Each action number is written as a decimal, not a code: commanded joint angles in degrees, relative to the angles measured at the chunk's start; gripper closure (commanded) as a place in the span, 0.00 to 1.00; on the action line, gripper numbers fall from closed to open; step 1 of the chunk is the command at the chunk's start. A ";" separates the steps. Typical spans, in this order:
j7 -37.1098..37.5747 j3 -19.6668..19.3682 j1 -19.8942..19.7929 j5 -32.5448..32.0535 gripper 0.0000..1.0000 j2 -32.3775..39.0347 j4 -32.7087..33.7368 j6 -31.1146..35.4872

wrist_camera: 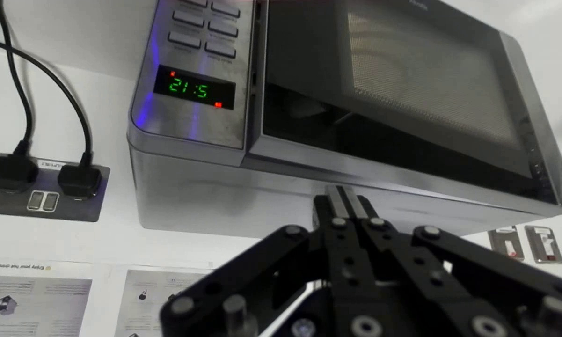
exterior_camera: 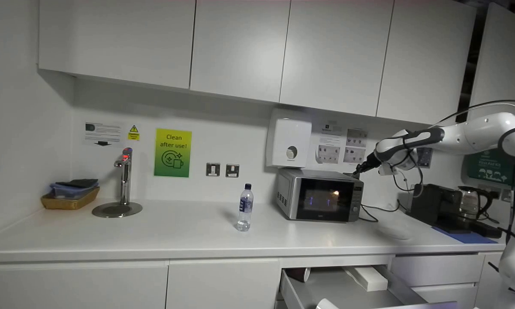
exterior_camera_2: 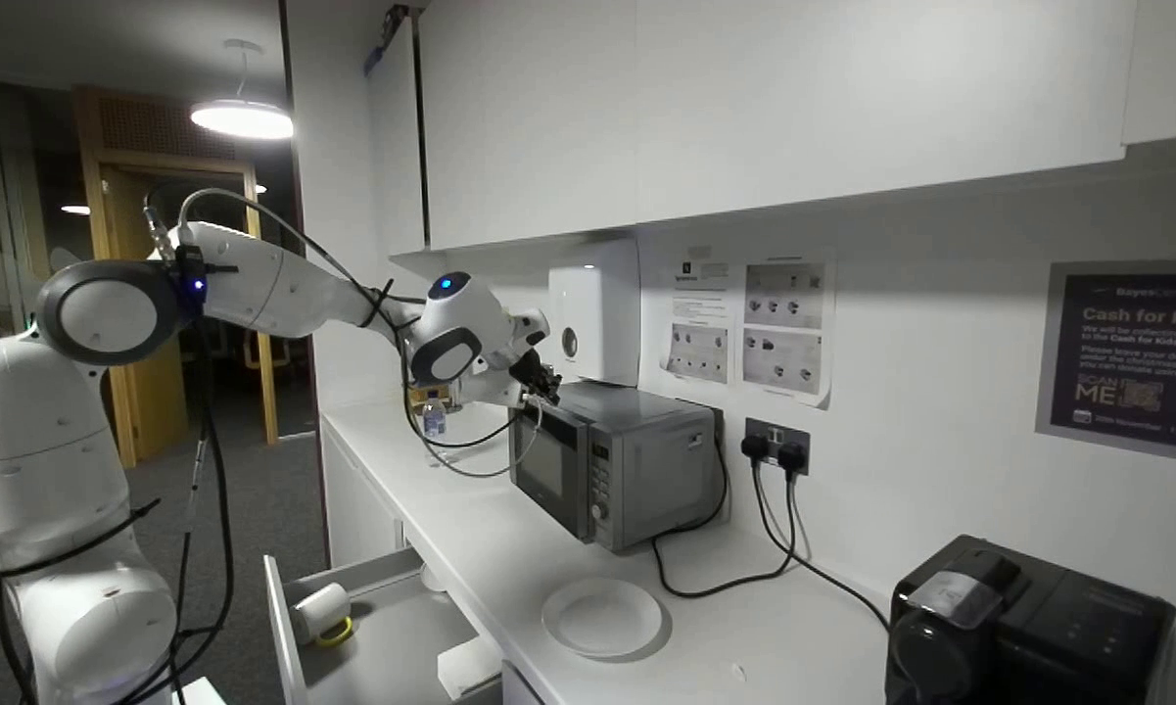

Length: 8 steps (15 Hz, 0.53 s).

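Observation:
My gripper (wrist_camera: 340,189) is shut, its two fingers together with nothing between them. The tips are over the top of a silver microwave (wrist_camera: 192,192), close behind the upper edge of its dark door (wrist_camera: 309,112); whether they touch the casing I cannot tell. A thin line separates door frame and body, and I cannot tell if the door is ajar. In both exterior views the gripper (exterior_camera: 356,173) (exterior_camera_2: 550,395) reaches down to the top front of the microwave (exterior_camera: 291,195) (exterior_camera_2: 656,480). Green digits light its display (wrist_camera: 194,89).
A water bottle (exterior_camera: 245,210) stands left of the microwave. A white plate (exterior_camera_2: 602,617) lies on the counter (exterior_camera: 176,234). Below, a pulled-out drawer (exterior_camera_2: 289,627) holds a mug (exterior_camera_2: 321,609) and a white box (exterior_camera: 371,279). Cables (exterior_camera_2: 685,592) trail beside the microwave; a coffee machine (exterior_camera_2: 1028,627) stands farther along.

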 commanded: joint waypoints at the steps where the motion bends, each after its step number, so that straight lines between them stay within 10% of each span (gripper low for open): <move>1: -12.31 -2.54 2.85 15.04 1.00 2.17 -0.01 7.27; 8: -10.22 -1.63 1.62 13.16 0.99 2.74 -0.02 5.79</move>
